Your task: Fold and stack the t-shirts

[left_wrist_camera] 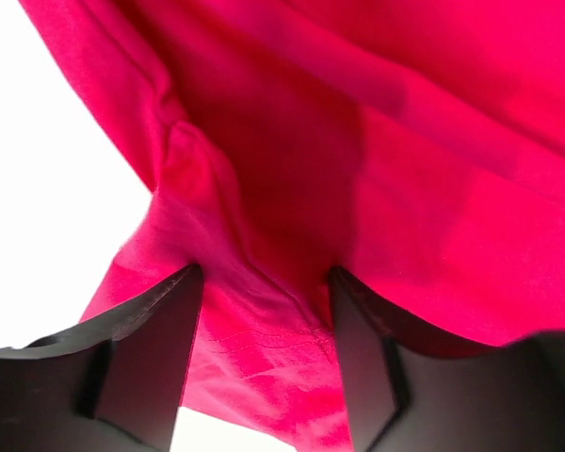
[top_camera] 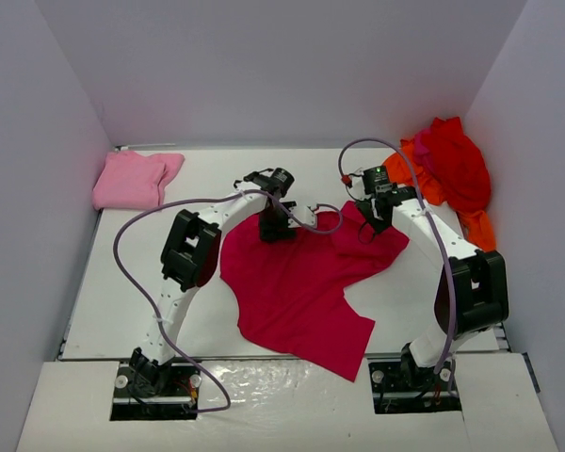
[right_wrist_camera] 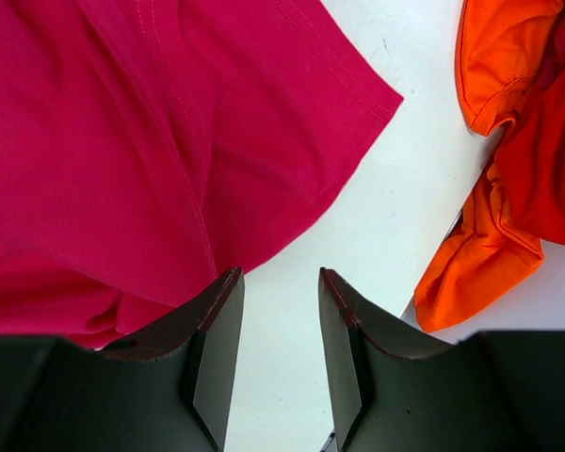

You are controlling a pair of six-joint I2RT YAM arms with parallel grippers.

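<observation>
Far-left rear corner of the white table (top_camera: 113, 292): one light pink cloth t-shirt (top_camera: 137, 179), folded into a small flat bundle, well apart from both arms.

Left of centre: left gripper (top_camera: 275, 231), black, two-fingered, pointing down at the rear edge of the spread shirt. The left wrist view shows the left gripper (left_wrist_camera: 264, 282) with its jaws set moderately apart and creased cloth filling the gap between them; the cloth is not pinched. Whether the fingertips touch the fabric cannot be told.

Centre: one crimson-magenta cloth t-shirt (top_camera: 301, 292), laid open and rumpled on the table, reaching from between the two grippers down to the near edge.

Right of centre: right gripper (top_camera: 375, 218), black, at the shirt's far-right corner. From the right wrist view, the right gripper (right_wrist_camera: 278, 278) has a narrow gap between its jaws and holds nothing. Bare table lies in the gap, and the cloth's edge (right_wrist_camera: 122, 141) runs beside its left finger.

Far-right rear corner: one red cloth t-shirt (top_camera: 457, 160), crumpled, heaped on one orange cloth t-shirt (top_camera: 480, 226), both against the right wall.
</observation>
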